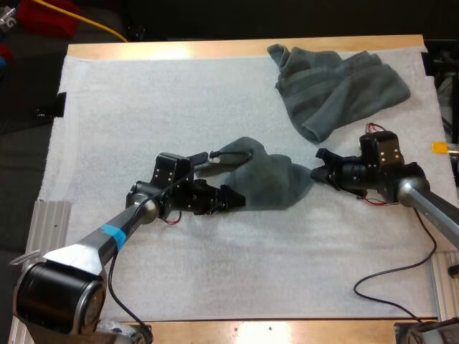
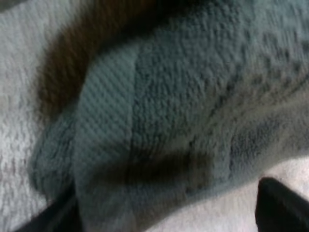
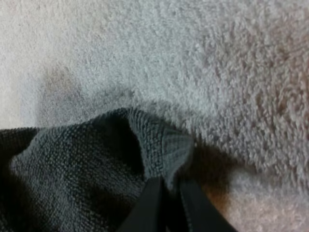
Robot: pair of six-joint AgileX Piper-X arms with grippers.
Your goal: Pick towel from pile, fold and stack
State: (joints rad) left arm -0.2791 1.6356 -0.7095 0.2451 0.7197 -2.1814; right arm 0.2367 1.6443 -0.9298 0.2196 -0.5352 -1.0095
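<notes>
A dark grey-green towel lies crumpled in the middle of the white mat. My left gripper is at its left edge, open, with one finger on each side of the bunched cloth. The left wrist view has the towel close up, and one finger stands off it over bare mat. My right gripper is shut on the towel's right corner. In the right wrist view that corner is pinched between the two fingers.
A second crumpled towel lies at the mat's far right corner. The white mat is bare to the left and along the near side. The table's wooden edge runs along the far side.
</notes>
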